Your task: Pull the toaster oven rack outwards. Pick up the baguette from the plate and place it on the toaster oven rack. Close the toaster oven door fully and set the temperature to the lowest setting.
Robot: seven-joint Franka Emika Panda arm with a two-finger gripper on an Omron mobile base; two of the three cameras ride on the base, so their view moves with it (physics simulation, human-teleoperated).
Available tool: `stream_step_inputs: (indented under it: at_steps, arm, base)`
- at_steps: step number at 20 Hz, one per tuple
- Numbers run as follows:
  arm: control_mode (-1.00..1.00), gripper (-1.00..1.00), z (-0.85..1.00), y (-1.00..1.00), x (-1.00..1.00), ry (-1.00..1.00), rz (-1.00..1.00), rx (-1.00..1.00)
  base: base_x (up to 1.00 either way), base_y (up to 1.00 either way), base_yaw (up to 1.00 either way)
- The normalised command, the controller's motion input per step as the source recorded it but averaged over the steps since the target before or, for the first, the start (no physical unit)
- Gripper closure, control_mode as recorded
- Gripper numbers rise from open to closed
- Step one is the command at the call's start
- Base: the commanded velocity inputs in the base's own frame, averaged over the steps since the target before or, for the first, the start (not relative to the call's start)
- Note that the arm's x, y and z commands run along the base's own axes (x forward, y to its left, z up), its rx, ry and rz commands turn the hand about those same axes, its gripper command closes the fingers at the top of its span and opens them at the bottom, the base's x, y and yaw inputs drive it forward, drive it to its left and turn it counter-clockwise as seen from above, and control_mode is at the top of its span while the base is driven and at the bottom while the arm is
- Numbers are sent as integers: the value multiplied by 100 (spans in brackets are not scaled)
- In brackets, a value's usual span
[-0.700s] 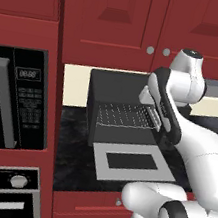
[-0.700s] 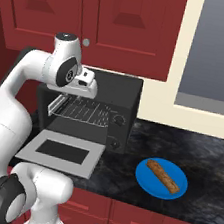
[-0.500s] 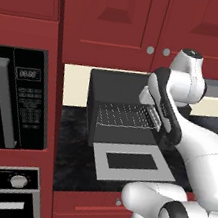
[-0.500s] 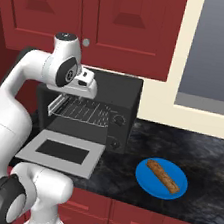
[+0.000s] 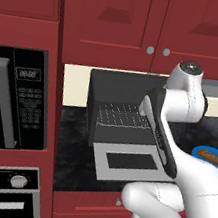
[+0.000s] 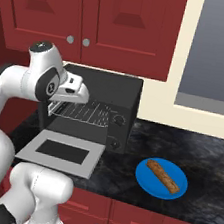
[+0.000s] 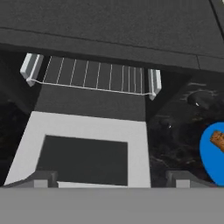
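Hand view: toaster oven door [image 7: 83, 151] lies open mid-frame, toaster oven rack [image 7: 94, 76] looks barely out. Gripper [image 7: 111, 181] fingers spread wide, empty; baguette [image 6: 162, 175] on plate [image 6: 147, 182] lower right, so I've nearly all steps left.

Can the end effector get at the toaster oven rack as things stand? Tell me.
Probably yes. The toaster oven door lies folded down flat, so the cavity is open, and the toaster oven rack shows bare beyond the end effector with nothing between them.

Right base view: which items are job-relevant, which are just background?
Job: toaster oven, toaster oven rack, toaster oven door lying open, baguette, plate.
Background: upper cabinets, window.
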Motion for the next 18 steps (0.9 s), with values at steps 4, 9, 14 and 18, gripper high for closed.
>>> stream_step_inputs:
  at_steps: [4, 9, 14, 18]
  arm:
    - [-100, -100, -51, 15, -3, -11, 0, -20]
    - [-100, -100, -49, 14, 0, -4, 1, -14]
    - [-100, -100, -37, 4, 8, 0, 5, -8]
    - [-100, -100, -25, 0, 46, 0, 8, -5]
  base:
    - [0, 0, 0]
    - [0, 0, 0]
    - [0, 0, 0]
    - [0, 0, 0]
